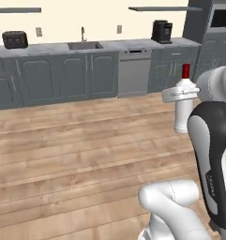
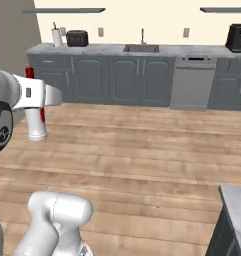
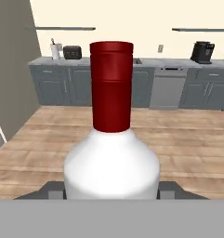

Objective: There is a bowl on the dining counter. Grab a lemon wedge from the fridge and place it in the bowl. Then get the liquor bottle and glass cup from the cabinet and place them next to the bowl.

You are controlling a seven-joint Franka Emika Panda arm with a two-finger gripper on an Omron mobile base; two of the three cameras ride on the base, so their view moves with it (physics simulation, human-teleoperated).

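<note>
Toaster (image 1: 15, 39), sink (image 1: 85, 45), dishwasher (image 1: 134, 71), coffee machine (image 1: 161, 31).

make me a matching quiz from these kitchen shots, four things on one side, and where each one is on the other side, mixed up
Things:
1. liquor bottle
2. coffee machine
3. toaster
4. dishwasher

Places:
A. on the wall counter at its left end, in the left base view
B. under the wall counter, right of the sink
C. held upright in the end effector, above the wooden floor
D. on the wall counter, right of the sink

Pairs: 1-C, 2-D, 3-A, 4-B
</note>
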